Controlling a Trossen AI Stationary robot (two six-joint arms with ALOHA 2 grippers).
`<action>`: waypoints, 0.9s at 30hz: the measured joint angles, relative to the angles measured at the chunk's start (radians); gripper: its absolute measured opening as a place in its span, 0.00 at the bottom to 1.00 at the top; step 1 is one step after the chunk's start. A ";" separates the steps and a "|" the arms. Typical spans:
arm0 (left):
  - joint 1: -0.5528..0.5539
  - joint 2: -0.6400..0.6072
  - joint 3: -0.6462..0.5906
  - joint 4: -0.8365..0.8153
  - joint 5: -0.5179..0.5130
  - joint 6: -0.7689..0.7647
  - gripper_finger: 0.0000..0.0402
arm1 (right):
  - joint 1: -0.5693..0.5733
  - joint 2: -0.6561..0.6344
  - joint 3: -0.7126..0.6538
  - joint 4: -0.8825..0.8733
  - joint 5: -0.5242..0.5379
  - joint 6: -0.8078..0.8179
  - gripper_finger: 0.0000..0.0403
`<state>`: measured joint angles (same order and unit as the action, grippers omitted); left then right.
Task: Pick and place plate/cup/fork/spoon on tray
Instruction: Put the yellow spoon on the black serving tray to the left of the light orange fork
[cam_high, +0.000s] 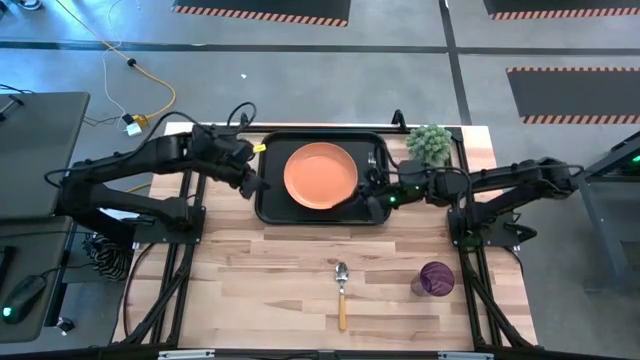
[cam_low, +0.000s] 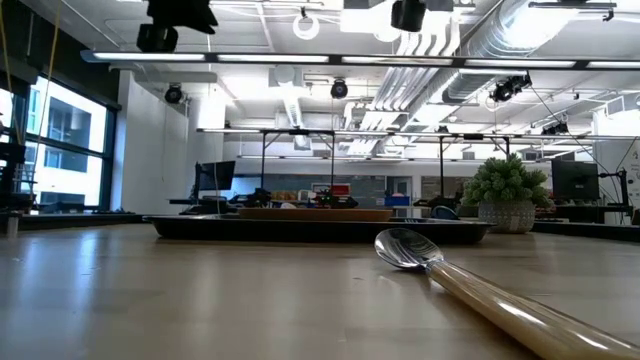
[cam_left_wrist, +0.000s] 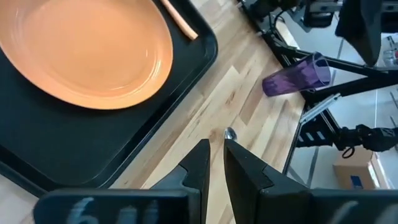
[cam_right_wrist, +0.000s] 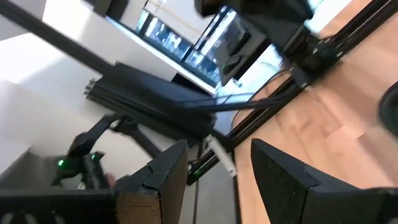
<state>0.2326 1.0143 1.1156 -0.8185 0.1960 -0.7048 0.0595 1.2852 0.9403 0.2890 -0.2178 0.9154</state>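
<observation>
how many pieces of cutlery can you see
2. The spoon lies on the bare table in front of the tray. An orange-tan handle, likely the fork, lies in the tray beside the plate; its head is out of view.

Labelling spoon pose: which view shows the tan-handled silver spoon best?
High view: the whole tan-handled silver spoon lies unobstructed on the wooden table. Low view shows it close but cropped; left wrist only its bowl tip; right wrist nothing.

The high view looks straight down on the whole table (cam_high: 300, 270). The low view sits at tabletop level, close behind the spoon (cam_low: 405, 250), facing the tray (cam_low: 320, 228). Each wrist view looks forward past its own fingers; the left one shares the tray, plate (cam_left_wrist: 87, 53) and spoon with both.
</observation>
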 joint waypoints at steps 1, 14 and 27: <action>-0.012 -0.007 0.000 0.000 -0.011 0.000 0.09 | 0.017 0.001 0.015 -0.012 0.005 0.000 0.41; -0.099 -0.018 0.000 0.000 -0.059 0.000 0.09 | 0.149 -0.001 0.379 -0.517 0.319 -0.169 0.41; -0.125 -0.018 0.000 -0.001 -0.057 0.089 0.09 | 0.278 0.004 0.536 -1.103 0.538 0.211 0.41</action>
<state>0.1078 0.9962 1.1156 -0.8192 0.1390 -0.6154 0.3370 1.2892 1.4759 -0.8142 0.3200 1.1261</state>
